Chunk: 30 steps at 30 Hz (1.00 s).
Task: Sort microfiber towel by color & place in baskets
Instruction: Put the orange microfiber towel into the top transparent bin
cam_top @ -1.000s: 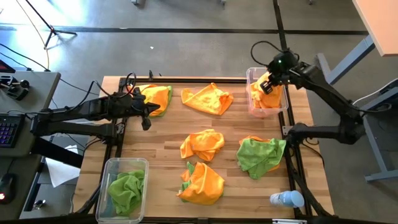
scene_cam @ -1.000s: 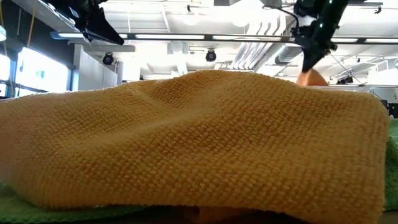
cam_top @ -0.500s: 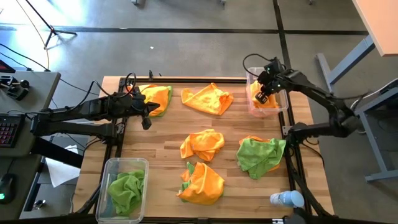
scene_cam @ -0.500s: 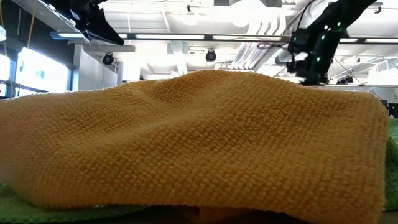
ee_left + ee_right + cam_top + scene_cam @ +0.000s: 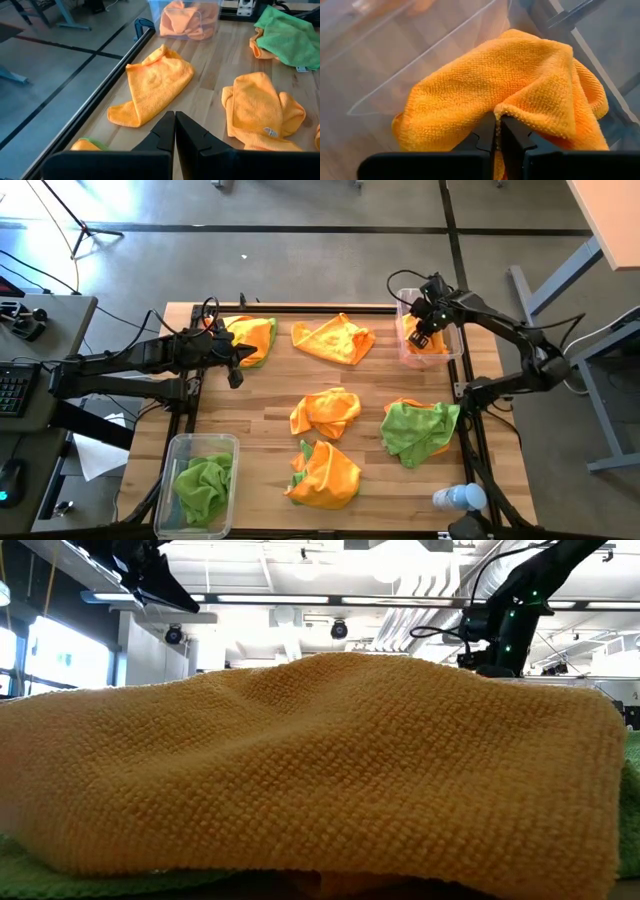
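Your right gripper [image 5: 423, 327] is down inside the far right basket [image 5: 405, 302], and its fingers [image 5: 512, 135] stand almost together with an edge of the orange towel [image 5: 520, 90] caught between their tips. That towel lies bunched in the basket, directly under and ahead of the gripper, filling most of the bin's floor.

Your left gripper [image 5: 237, 357] waits over the far left part of the table [image 5: 265, 415], fingers pressed together and holding nothing. Just beside it lies a mixed orange and green heap [image 5: 252, 335]. Ahead of it, in its wrist view, a flat orange cloth [image 5: 152, 82] lies near the table's edge, and a folded orange one [image 5: 257, 107] sits near it.

You have a rumpled orange towel [image 5: 325, 412] at mid table, another orange heap [image 5: 325, 472] nearer the front, and a green towel over orange [image 5: 418, 428] on the right. The near left basket [image 5: 180, 450] holds a green towel [image 5: 203, 485].
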Available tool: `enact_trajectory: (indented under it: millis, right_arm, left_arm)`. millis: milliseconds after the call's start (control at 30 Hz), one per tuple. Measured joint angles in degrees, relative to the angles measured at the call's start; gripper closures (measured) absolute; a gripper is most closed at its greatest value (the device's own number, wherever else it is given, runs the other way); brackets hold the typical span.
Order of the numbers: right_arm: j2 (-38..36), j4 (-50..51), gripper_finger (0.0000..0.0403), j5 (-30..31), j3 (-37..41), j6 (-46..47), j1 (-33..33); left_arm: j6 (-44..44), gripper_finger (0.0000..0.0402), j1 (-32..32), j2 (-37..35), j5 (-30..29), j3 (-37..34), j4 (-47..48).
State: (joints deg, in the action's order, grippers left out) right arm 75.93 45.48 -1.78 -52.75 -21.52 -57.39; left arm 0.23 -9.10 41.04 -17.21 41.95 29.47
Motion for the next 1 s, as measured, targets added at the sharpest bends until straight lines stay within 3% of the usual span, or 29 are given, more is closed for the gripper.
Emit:
enact_trajectory:
  millis: [467,1000]
  right_arm:
    - [-9.4,2.1,0.0261,-1.1,0.0,1.9,0.0]
    - [-26.9,5.5,0.0245,-2.3,-0.1,11.1,0.0]
  left_arm:
    - [0.4,0.0401,0.0,0.0,-0.6,0.0,0.0]
    - [1.9,0.0401,0.0,0.0,-0.6,0.0,0.0]
